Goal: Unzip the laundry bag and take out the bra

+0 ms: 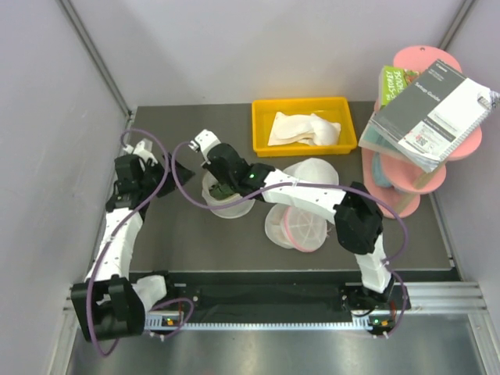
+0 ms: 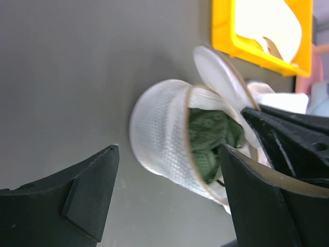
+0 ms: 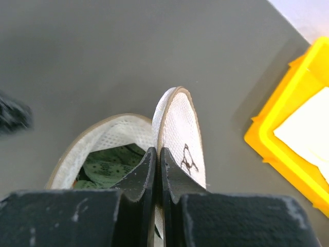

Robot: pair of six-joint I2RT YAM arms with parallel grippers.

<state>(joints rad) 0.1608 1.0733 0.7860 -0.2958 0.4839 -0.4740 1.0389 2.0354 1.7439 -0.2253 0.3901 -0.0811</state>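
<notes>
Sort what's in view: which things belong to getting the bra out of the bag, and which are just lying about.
Job: laundry bag, lid up; green bra inside; right gripper, shut on the lid; left gripper, open alongside.
Lying about: yellow tray with white cloth; pink-rimmed mesh bag; white mesh bag; pink shelf with booklets.

The laundry bag is showing white mesh, a beige-tan rim and a black mark on its flap; the bra inside is peeking out green, finely patterned. The bin is glowing yellow against the dark grey table.
</notes>
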